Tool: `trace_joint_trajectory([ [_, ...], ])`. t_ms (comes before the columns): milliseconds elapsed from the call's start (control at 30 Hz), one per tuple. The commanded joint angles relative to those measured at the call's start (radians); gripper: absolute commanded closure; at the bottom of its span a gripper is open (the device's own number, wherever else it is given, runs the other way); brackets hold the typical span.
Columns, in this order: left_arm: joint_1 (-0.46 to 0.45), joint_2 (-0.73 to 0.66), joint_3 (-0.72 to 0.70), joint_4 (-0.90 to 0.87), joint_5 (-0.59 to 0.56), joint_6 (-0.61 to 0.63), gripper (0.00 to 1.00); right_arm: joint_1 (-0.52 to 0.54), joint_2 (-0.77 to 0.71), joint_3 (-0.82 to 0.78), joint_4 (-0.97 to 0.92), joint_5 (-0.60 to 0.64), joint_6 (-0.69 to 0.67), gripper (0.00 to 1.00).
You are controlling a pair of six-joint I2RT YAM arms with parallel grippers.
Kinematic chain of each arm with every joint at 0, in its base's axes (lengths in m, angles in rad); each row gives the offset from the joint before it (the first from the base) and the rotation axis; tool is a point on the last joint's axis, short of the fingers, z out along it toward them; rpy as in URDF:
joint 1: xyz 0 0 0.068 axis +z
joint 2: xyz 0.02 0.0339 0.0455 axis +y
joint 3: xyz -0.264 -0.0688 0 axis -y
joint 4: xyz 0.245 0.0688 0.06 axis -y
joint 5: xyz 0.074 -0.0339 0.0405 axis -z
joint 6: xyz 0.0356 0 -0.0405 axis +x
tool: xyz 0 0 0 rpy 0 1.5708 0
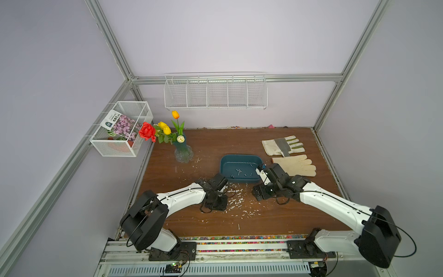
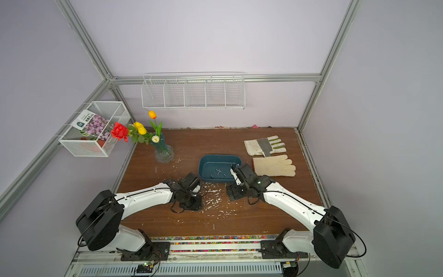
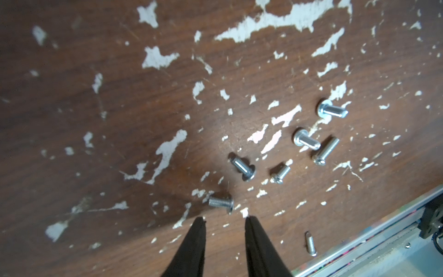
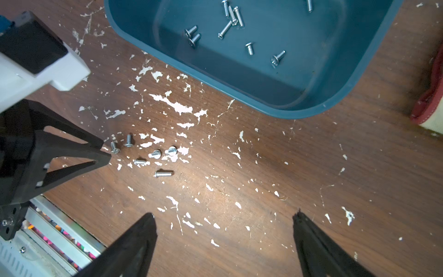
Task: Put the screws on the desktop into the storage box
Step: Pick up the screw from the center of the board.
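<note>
The storage box (image 1: 225, 160) (image 2: 204, 160), a dark teal tray, sits mid-desktop (image 1: 275, 215) with several screws (image 4: 230, 16) inside. In front of the box, several more screws (image 3: 242, 166) (image 4: 155, 154) lie on the scratched wood. My left gripper (image 3: 225, 218) hangs low over them, open by a narrow gap with nothing between its fingers. One screw (image 3: 220, 202) lies just beyond its tips. My right gripper (image 4: 224, 215) stands wide open and empty over bare wood beside the box's (image 4: 251, 79) near corner. A lone screw (image 1: 238, 226) (image 2: 213, 226) lies near the front edge.
Two work gloves (image 1: 282, 145) (image 1: 294, 165) lie right of the box. A glass vase of flowers (image 1: 183, 153) stands back left. White wire baskets (image 1: 215, 93) (image 1: 122, 129) hang on the walls. A metal rail (image 1: 239, 247) runs along the front edge.
</note>
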Motion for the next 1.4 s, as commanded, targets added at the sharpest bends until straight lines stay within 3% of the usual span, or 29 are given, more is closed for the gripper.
trace_joint_trajectory([
  [0, -0.005, 0.022, -0.001, 0.012, -0.015, 0.016, 0.67, 0.001, 0.0, -0.014, -0.005, 0.015, 0.008, 0.08],
  [1367, -0.006, 0.093, 0.053, 0.011, -0.018, 0.048, 0.66, 0.002, 0.005, -0.016, -0.015, 0.026, 0.004, 0.08],
])
